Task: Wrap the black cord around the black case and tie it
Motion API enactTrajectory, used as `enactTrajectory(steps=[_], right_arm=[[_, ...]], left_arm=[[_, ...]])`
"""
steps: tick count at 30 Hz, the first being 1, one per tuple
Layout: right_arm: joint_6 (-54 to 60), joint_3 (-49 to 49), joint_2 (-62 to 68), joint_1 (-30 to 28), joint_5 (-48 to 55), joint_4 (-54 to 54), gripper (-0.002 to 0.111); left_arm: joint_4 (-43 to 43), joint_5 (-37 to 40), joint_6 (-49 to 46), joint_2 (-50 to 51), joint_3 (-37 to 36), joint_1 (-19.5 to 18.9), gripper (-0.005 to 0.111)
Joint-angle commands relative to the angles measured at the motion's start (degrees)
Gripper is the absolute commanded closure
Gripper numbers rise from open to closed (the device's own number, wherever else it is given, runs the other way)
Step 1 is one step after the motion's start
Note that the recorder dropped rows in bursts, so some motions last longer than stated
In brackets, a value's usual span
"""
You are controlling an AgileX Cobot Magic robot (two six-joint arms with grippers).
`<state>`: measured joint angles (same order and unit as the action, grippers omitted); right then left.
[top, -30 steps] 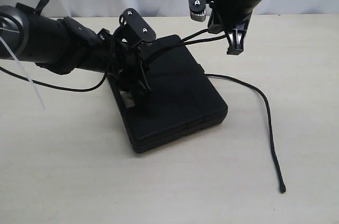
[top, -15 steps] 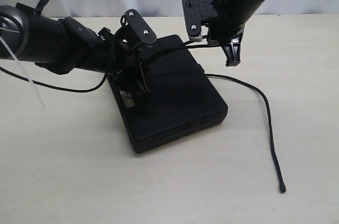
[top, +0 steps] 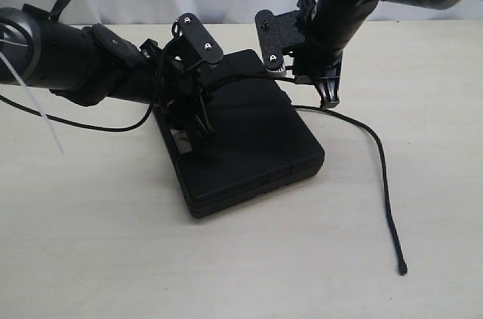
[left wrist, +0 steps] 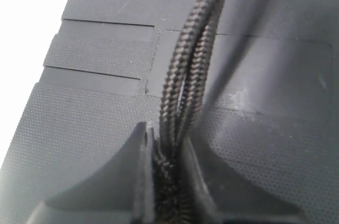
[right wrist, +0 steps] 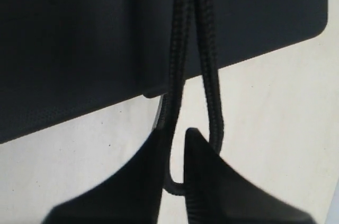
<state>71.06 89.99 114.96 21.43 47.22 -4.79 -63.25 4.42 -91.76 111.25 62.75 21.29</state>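
The black case [top: 249,138] lies flat on the table. My left gripper [top: 198,117] rests on its far left part, shut on two strands of the black cord [left wrist: 185,75] at the jaws [left wrist: 165,139], over the ribbed case top [left wrist: 95,113]. The strands run across the case [right wrist: 63,33] to my right gripper [top: 330,94] at the case's far right edge. There the cord [right wrist: 212,97] loops round one finger [right wrist: 212,176]. The jaws [right wrist: 175,134] stand a narrow gap apart. The cord's free tail [top: 381,161] trails right and ends near the front.
The pale table [top: 113,259] spreads all round the case. A white zip tie [top: 34,108] sticks out from the left arm, and that arm's thicker cable [top: 90,124] hangs over the table left of the case.
My right gripper has come down and a little left, from above the table to the case's far right edge, bringing the cord loop down with it. The left gripper and case have stayed put.
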Motion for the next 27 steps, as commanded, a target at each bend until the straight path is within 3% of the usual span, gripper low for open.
enactTrajectory(steps=[1, 2, 3, 6, 14, 16, 20, 24, 27], right_arm=[[-1.57, 0.02, 0.15, 0.06, -0.66, -0.61, 0.071], [-2.45, 0.02, 0.15, 0.06, -1.08, -0.61, 0.064], [-4.44, 0.02, 0.15, 0.06, -2.06, -0.61, 0.049], [-5.96, 0.02, 0.15, 0.06, -3.45, -0.61, 0.032], [-6.07, 0.02, -1.48, 0.06, -0.93, -0.61, 0.031], [-6.07, 0.02, -2.1, 0.06, 0.73, -0.61, 0.036], [-7.89, 0.02, -5.04, 0.06, 3.12, -0.61, 0.062], [-7.89, 0.02, -8.32, 0.06, 3.23, 2.12, 0.104], [-7.41, 0.02, -8.3, 0.06, 1.01, 2.24, 0.104]], left_arm=[[0.0, -0.44, -0.12, 0.07, -0.3, 0.16, 0.107], [0.0, -0.44, -0.12, 0.07, -0.3, 0.16, 0.107], [0.0, -0.44, -0.12, 0.07, -0.3, 0.16, 0.107], [0.0, -0.44, -0.12, 0.07, -0.3, 0.16, 0.107], [0.0, -0.44, -0.12, 0.07, -0.3, 0.16, 0.107], [0.0, -0.44, -0.12, 0.07, -0.3, 0.16, 0.107], [0.0, -0.86, -0.12, 0.07, -0.3, 0.16, 0.107], [0.0, -0.52, -0.12, 0.07, -0.3, 0.16, 0.107], [0.0, -0.52, -0.12, 0.07, -0.3, 0.16, 0.107]])
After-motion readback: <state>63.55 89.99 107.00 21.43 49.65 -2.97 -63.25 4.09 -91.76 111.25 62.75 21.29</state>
